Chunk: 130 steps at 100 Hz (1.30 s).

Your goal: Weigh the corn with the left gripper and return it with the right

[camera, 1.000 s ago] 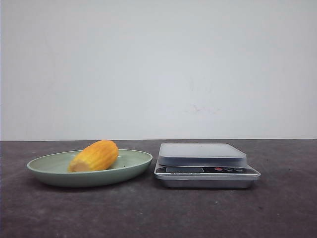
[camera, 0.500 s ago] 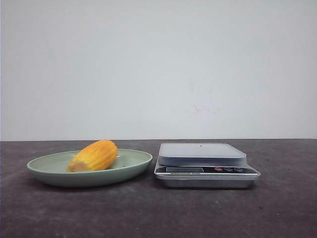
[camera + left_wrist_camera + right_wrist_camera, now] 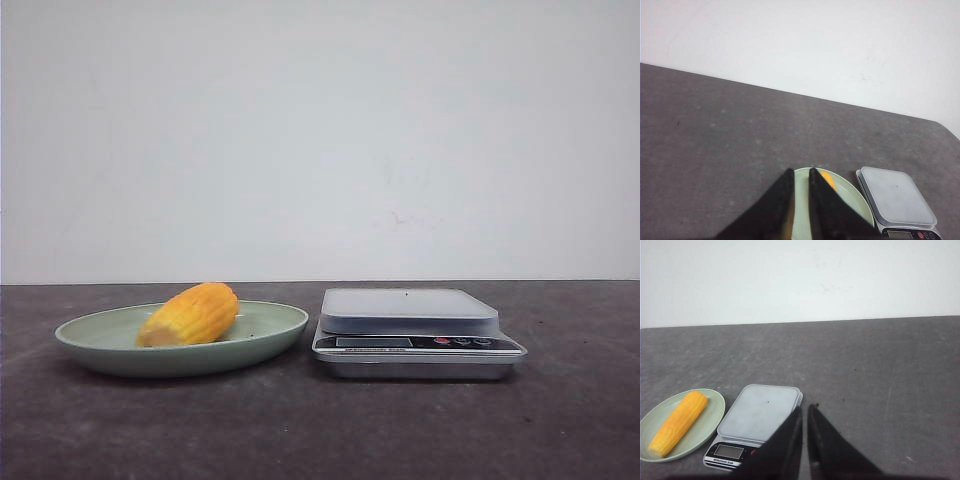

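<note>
The corn [image 3: 190, 314] is a stubby yellow-orange cob lying on its side in a pale green plate [image 3: 275, 328] at the left of the dark table. A silver kitchen scale [image 3: 408, 310] stands just right of the plate, its platform bare. Neither gripper shows in the front view. My left gripper [image 3: 800, 171] hangs high, well short of the plate [image 3: 856, 200], fingers close together and holding nothing; a bit of corn [image 3: 827, 179] peeks past one finger. My right gripper [image 3: 806, 407] is shut and empty high above the table, short of the scale [image 3: 760, 410], with the corn [image 3: 679, 422] far off.
A plain white wall closes off the back of the table. The scale's display and buttons [image 3: 455, 342] face the front. Bare dark tabletop lies to the right of the scale and in front of both objects.
The corn has stayed in the same place on the plate since a second ago. Both my grippers have moved and closed.
</note>
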{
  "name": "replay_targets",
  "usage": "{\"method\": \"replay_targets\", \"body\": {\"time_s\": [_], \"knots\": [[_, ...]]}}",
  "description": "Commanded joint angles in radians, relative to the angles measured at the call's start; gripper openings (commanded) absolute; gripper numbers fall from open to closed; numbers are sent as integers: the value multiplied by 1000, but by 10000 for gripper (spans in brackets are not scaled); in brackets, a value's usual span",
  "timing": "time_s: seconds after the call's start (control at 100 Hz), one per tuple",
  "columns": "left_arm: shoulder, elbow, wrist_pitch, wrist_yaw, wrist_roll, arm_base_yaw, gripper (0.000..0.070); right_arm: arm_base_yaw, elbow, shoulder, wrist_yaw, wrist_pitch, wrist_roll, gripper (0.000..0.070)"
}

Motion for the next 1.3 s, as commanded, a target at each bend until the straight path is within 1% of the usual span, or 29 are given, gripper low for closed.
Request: {"method": "replay_targets", "body": {"time_s": [0.0, 0.54, 0.6, 0.63, 0.7, 0.74, 0.78, 0.82, 0.91, 1.0, 1.09, 1.29], "knots": [[0, 9, 6, 0, 10, -5, 5, 5, 8, 0, 1, 10, 13, 12], [-2, 9, 2, 0, 10, -1, 5, 5, 8, 0, 1, 10, 13, 11], [-8, 9, 0, 0, 16, 23, 5, 5, 8, -1, 1, 10, 13, 11], [-8, 8, 1, -2, 37, 46, 5, 5, 8, -1, 1, 10, 13, 11], [-8, -1, 14, -3, 80, 126, 5, 5, 8, -1, 1, 10, 13, 11], [-11, -16, 35, 2, 82, 182, 5, 5, 8, 0, 1, 10, 13, 11], [-16, -41, 61, 23, 96, 239, 5, 5, 8, -1, 1, 10, 13, 11], [-27, -80, 106, 66, 125, 298, 5, 5, 8, -1, 1, 10, 13, 12], [-67, -204, 235, 232, 195, 425, 5, 5, 8, -1, 1, 10, 13, 11], [-123, -354, 364, 375, 223, 533, 5, 5, 8, -1, 1, 10, 13, 12], [-165, -472, 444, 430, 217, 599, 5, 5, 8, -1, 1, 10, 13, 11], [-196, -672, 591, 430, 211, 678, 5, 5, 8, -1, 1, 10, 13, 11]]}}
